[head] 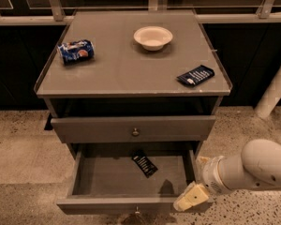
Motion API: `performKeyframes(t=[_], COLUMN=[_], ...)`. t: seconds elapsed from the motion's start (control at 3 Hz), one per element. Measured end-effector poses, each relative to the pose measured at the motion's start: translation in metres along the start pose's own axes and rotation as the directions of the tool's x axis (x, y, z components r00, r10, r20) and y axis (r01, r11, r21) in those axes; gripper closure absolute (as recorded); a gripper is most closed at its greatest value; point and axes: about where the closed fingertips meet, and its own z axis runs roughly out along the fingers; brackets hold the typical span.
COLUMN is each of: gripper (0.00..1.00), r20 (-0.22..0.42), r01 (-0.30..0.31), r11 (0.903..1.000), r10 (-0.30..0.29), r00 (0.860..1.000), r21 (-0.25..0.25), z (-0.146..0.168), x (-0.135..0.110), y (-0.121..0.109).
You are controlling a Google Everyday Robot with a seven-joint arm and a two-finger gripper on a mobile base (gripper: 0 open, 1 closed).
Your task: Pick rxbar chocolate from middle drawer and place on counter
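Observation:
The middle drawer (131,179) is pulled open below the shut top drawer front (133,128). The rxbar chocolate (144,163), a small black bar with white print, lies on the drawer floor near the back, right of centre. The gripper (191,197) on my white arm hangs at the drawer's front right corner, right of and nearer than the bar, not touching it. The counter (117,69) is the grey cabinet top above.
On the counter are a dark blue packet with a white label (195,75) at the right edge, a white bowl (152,36) at the back and a blue crushed can (75,51) at the left. A white post (274,90) stands at the right. Speckled floor surrounds the cabinet.

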Motion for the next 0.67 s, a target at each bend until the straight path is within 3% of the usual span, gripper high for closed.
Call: performKeyframes(t=[0.67], gripper=[0.00], r20=[0.030], r01=[-0.039], r11=[0.9992], r10=[0.039], r00=[0.999], r21=[-0.006], z=[0.0129], x=[0.0077], y=[-0.0046])
